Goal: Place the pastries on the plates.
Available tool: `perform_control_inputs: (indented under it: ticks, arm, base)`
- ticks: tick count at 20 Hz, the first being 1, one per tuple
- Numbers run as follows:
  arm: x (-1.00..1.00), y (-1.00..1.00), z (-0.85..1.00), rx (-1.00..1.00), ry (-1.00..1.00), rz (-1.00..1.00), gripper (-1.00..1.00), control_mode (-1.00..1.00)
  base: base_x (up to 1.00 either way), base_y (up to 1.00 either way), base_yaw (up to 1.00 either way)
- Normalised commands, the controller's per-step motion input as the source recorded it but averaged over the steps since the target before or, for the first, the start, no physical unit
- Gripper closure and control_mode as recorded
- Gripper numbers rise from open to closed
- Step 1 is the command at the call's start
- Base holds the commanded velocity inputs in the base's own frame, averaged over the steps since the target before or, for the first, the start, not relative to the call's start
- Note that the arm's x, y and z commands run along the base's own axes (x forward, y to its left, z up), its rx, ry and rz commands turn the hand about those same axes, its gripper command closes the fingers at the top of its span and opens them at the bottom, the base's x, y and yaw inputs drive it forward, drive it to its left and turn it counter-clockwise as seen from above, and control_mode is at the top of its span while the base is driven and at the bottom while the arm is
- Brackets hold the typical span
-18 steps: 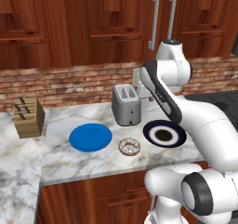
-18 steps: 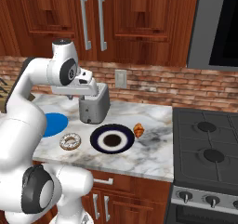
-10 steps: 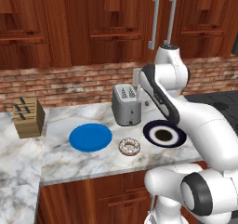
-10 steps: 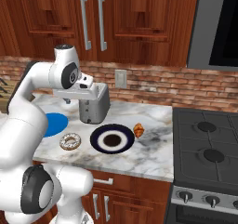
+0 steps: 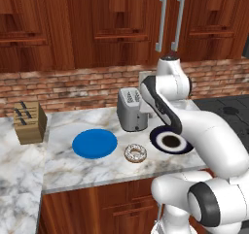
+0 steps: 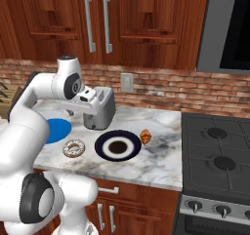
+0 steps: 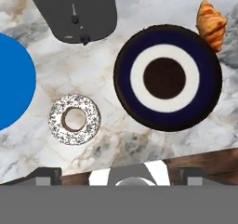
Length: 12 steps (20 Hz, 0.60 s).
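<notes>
Lying flat on the marble tabletop (image 7: 107, 79), the bright blue plate (image 7: 14, 81) sits furthest left, with the sprinkled ring donut (image 7: 74, 119) just beside it on bare marble. A grey toaster (image 7: 74, 11) stands behind them. Next comes the navy plate (image 7: 167, 77) with its white ring, and a small croissant (image 7: 211, 23) just past its rim. The gripper (image 7: 121, 174) hangs above, jaws spread wide, holding nothing.

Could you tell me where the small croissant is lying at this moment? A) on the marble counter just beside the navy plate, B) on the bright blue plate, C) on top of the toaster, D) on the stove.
A: the croissant lies on the bare marble counter next to the rim of the navy plate, on the side away from the donut.
</notes>
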Motion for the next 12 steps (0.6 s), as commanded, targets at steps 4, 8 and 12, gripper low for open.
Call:
perform_control_inputs:
  ticks: [4, 8, 12]
  arm:
    - [0.00, 0.13, -0.38, 0.02, 0.25, -0.33, -1.00, -1.00]
    - [0.00, 0.16, -0.35, 0.05, 0.14, -0.25, -1.00, -1.00]
    - [0.00, 0.29, -0.36, 0.04, 0.01, -0.13, -1.00, -1.00]
  base:
    - [0.00, 0.00, 0.00]
    - [0.00, 0.00, 0.00]
    - [0.00, 0.00, 0.00]
